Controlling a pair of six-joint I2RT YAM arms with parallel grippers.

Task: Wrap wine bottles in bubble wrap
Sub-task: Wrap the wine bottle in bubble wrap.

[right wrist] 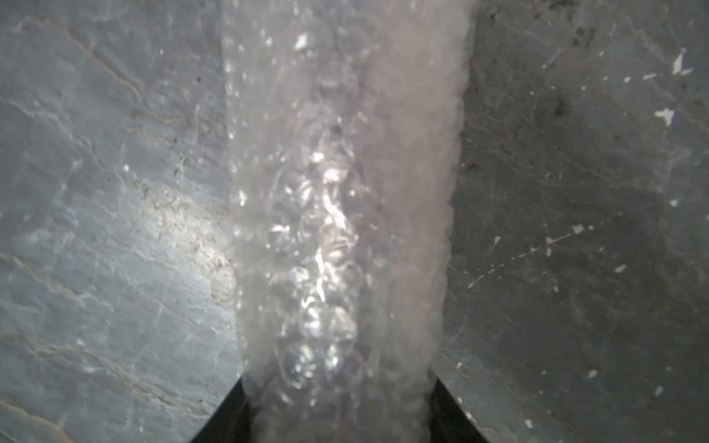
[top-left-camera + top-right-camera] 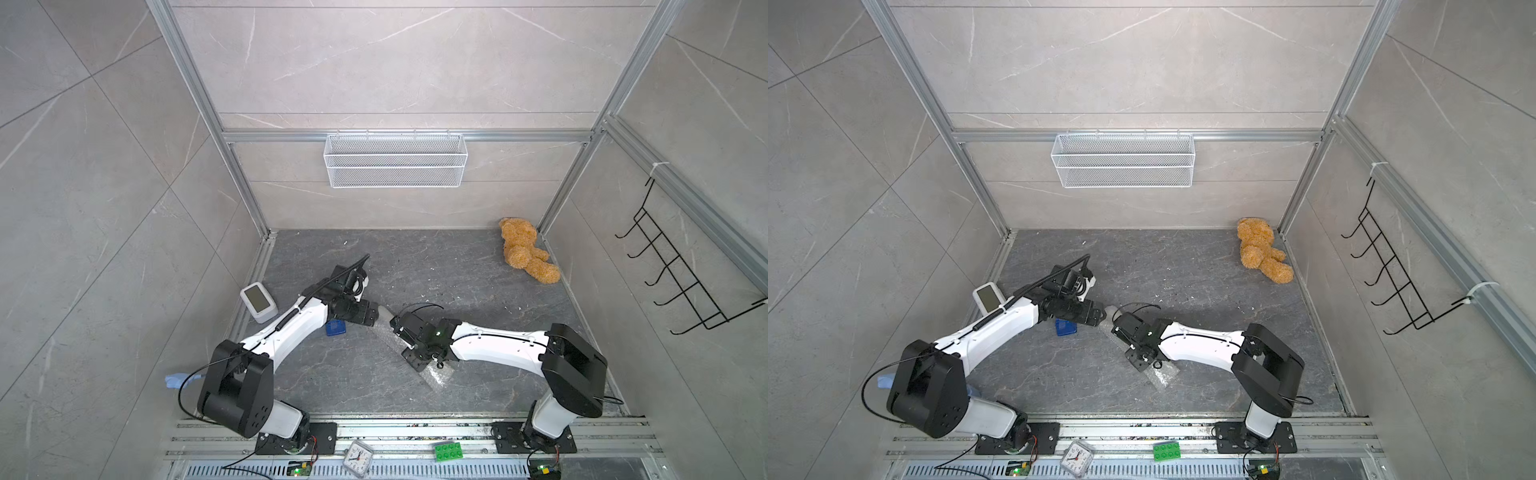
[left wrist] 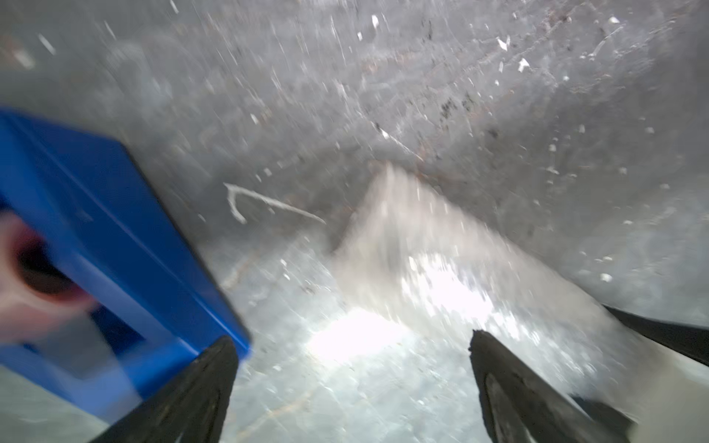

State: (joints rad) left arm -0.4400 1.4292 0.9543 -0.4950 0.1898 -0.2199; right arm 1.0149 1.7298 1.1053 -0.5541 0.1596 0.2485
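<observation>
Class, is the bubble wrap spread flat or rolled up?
Rolled up: the bubble wrap is a narrow tube on the tabletop, between the fingers of the right gripper.

Slate tabletop [image 2: 457, 266] — bubble wrap [image 2: 436, 376], teddy bear [image 2: 525, 251]

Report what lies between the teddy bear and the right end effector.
Only bare tabletop with tiny white scraps, seen in both top views, separates the teddy bear from the right end effector.

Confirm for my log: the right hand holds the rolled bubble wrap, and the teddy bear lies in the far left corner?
One error: the teddy bear lies in the far right corner, as both top views show. The right hand does hold the rolled bubble wrap.
</observation>
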